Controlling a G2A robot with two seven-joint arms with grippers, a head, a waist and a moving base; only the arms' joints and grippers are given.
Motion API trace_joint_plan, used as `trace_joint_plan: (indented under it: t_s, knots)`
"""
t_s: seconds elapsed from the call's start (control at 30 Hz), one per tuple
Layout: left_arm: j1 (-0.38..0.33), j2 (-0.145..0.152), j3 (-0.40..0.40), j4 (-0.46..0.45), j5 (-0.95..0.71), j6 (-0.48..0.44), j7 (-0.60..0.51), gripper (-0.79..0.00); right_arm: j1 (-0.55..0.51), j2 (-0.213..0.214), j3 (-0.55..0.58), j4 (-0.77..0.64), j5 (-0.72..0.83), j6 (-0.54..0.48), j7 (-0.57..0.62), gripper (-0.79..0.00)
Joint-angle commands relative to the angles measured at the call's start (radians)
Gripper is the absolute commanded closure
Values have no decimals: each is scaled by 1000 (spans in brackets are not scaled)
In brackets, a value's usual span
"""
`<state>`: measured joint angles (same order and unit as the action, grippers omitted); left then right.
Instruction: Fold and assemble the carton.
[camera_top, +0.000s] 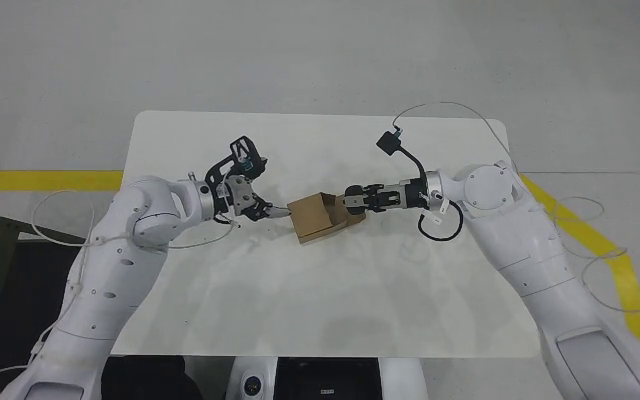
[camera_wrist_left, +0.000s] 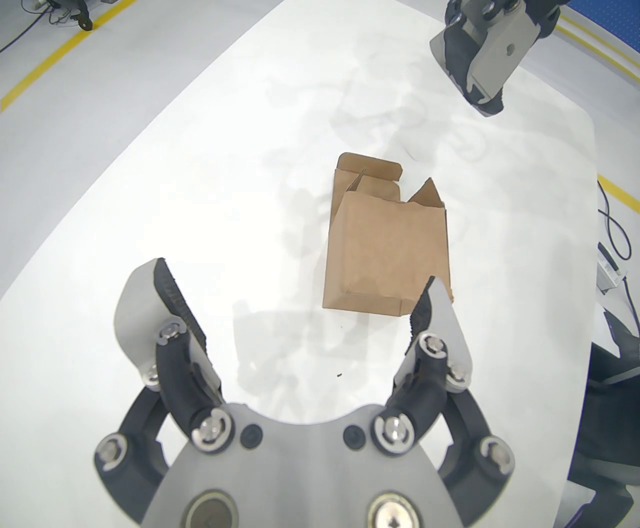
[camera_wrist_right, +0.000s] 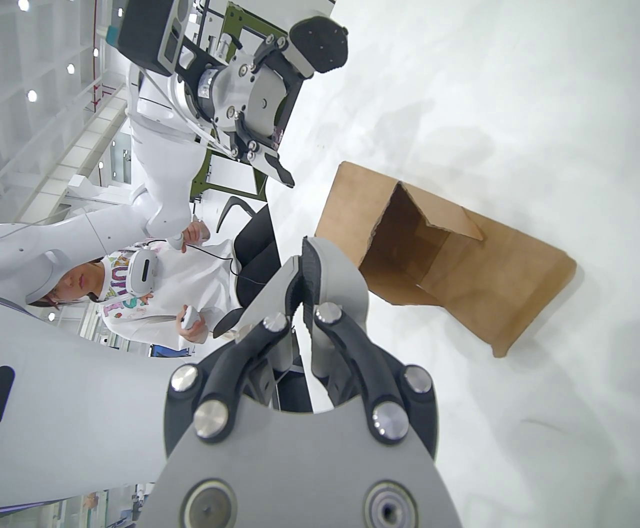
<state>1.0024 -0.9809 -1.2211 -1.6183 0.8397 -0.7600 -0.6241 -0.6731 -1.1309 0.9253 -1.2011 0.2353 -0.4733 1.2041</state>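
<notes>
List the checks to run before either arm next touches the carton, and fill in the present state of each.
1. Carton lying on its side on the table: ok.
2. Left gripper jaws open for a grasp: ok.
3. Right gripper jaws open: not ok, they are shut with nothing between them.
4. Carton's open end turned toward the right gripper: ok.
5. Flaps at the open end folded shut: not ok, the end is open.
6. End nearest the left gripper locked closed: cannot tell.
</notes>
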Motion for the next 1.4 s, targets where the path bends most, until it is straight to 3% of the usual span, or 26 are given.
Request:
trace_joint_plan:
  t_s: [0.0, 0.2, 0.37, 0.7, 0.9, 1.1, 1.37]
  knots:
    - [11, 1, 0, -2, 12, 1, 18, -785, 0, 0, 0, 0, 0, 0, 0, 0]
    - [55, 2, 26, -5, 153, -13, 103, -785, 0, 0, 0, 0, 0, 0, 0, 0]
    - [73, -8, 67, 18, 162, -10, 203, -785, 0, 0, 0, 0, 0, 0, 0, 0]
    - [74, -5, 88, 24, 152, -92, 184, -785, 0, 0, 0, 0, 0, 0, 0, 0]
    - [86, -5, 98, 30, 158, -74, 186, -785, 0, 0, 0, 0, 0, 0, 0, 0]
    - [48, -17, 129, 80, 170, -19, 196, -785, 0, 0, 0, 0, 0, 0, 0, 0]
    - [-40, -35, 184, 169, 207, -47, 229, -785, 0, 0, 0, 0, 0, 0, 0, 0]
